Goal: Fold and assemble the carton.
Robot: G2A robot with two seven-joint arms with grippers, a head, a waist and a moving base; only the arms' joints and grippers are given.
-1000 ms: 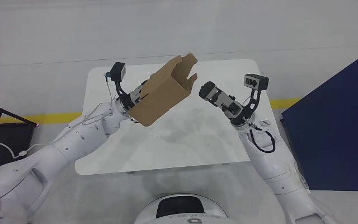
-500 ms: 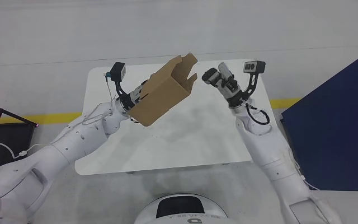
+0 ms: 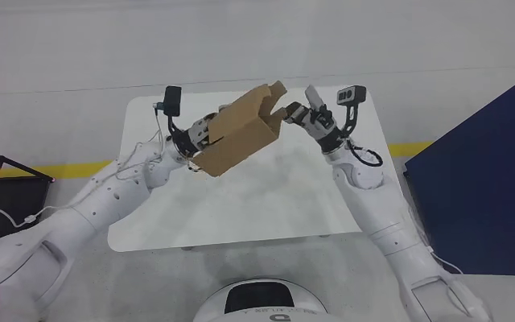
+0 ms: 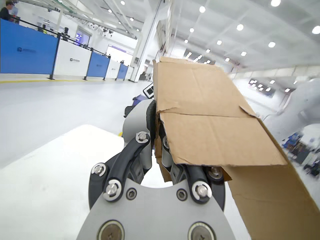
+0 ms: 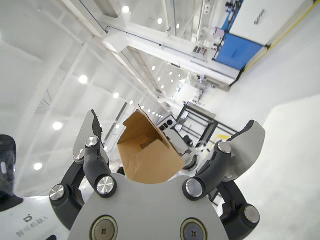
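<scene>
The carton [image 3: 240,133] is held up in the air over the far half of the table [image 3: 265,205]. Its long axis runs slantwise: the lower end lies toward the table's left edge, and the other end rises toward the far right corner. The left gripper [image 4: 157,129] is clenched on the lower end, its fingers pinching one brown wall edge-on, with a creased flap spreading out beside them. The far end is open, its short flaps standing out unevenly, and it points at the far right corner and at the right gripper [image 3: 304,109]. That gripper hangs just beside the open end over the far right part of the table, its fingers [image 5: 93,126] spread wide and grasping nothing. From its wrist the carton's mouth faces straight in, the hollow inside showing. Whether a fingertip touches a flap cannot be told.
</scene>
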